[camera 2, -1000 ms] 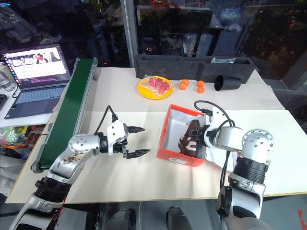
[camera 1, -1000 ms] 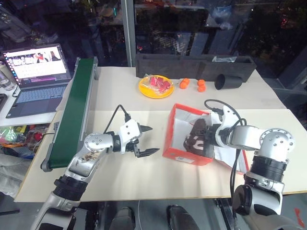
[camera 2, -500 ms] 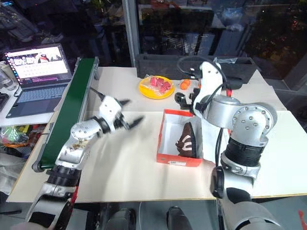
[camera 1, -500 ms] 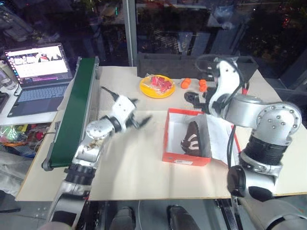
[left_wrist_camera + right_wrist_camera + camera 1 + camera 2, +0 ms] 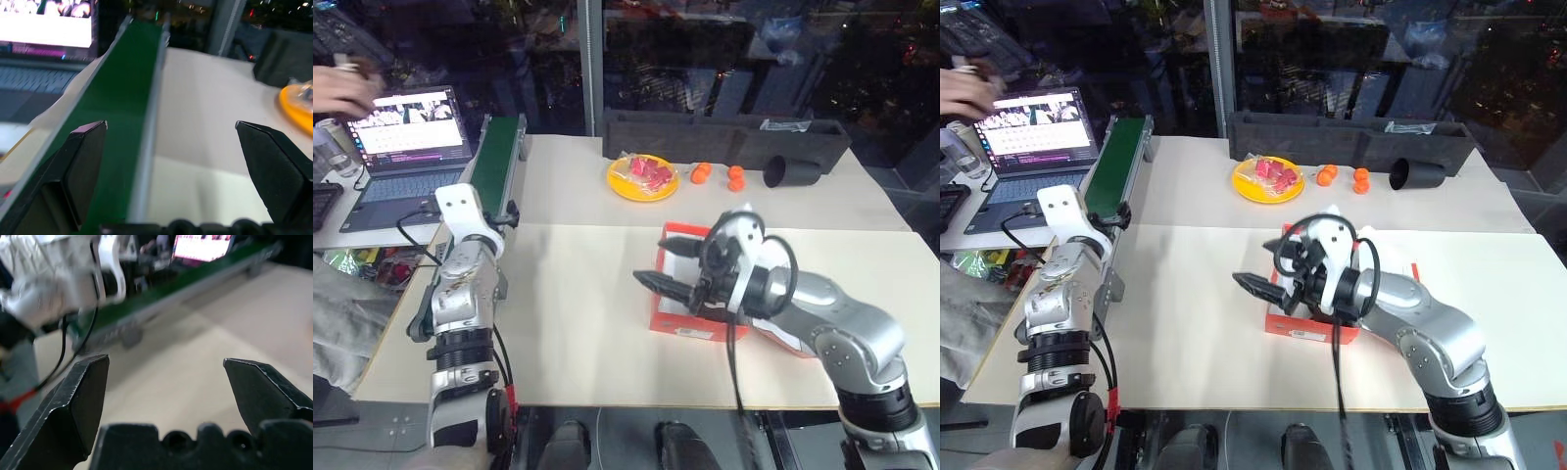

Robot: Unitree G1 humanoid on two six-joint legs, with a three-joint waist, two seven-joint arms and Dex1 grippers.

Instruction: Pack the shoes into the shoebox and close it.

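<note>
A cream table is lying before dark windows. Nearest, the right gripper is hovering with fingers spread and empty, just in front of the red shoebox, hiding its inside. To the left, the left gripper is gaping empty over the green conveyor. Farther back, a yellow plate is sitting.

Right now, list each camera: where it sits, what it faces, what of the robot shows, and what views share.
Head eyes: look down over the table at the shoebox; both arms show, right gripper open.
Left wrist: behind the open left gripper, faces the green conveyor.
Right wrist: between open jaws, faces the bare table and the left arm.
Shared: the conveyor and laptop.
</note>
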